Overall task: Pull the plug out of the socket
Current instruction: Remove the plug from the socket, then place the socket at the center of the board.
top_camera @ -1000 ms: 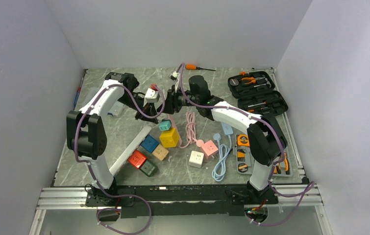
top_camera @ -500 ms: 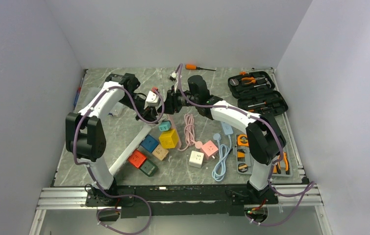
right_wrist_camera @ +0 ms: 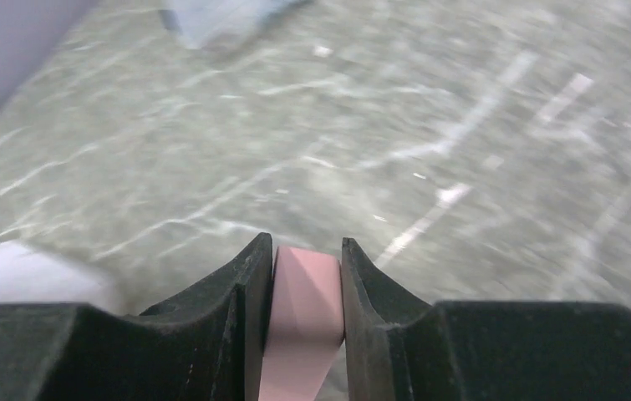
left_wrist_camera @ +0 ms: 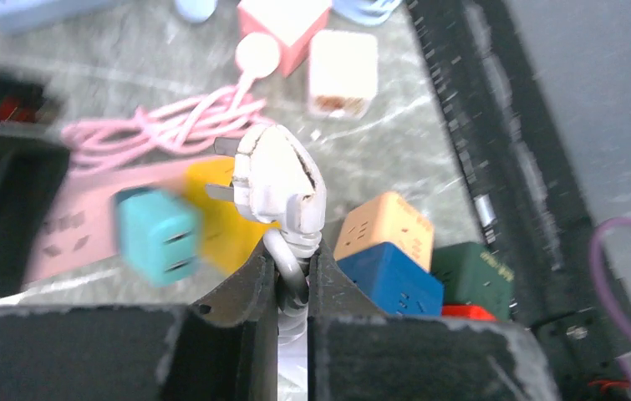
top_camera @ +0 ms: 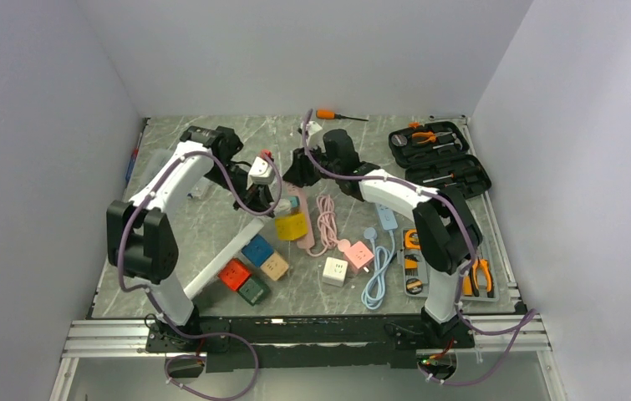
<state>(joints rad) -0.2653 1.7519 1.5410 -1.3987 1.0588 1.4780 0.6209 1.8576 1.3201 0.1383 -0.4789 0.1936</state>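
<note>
Left gripper (left_wrist_camera: 292, 255) clamped tight on the cord neck of white plug (left_wrist_camera: 282, 180), prongs bare, plug up in the air and apart from pink socket strip (right_wrist_camera: 303, 317). Teal cube (left_wrist_camera: 157, 234) and yellow cube (left_wrist_camera: 216, 234) lay below it. Right gripper (right_wrist_camera: 306, 251) was partly closed, pinching the pink socket strip's end between both fingers over grey table (right_wrist_camera: 379, 125)

White arms (top_camera: 170, 171), purple cables (left_wrist_camera: 592, 276), perhaps scuffed fingers (left_wrist_camera: 236, 292).
</note>
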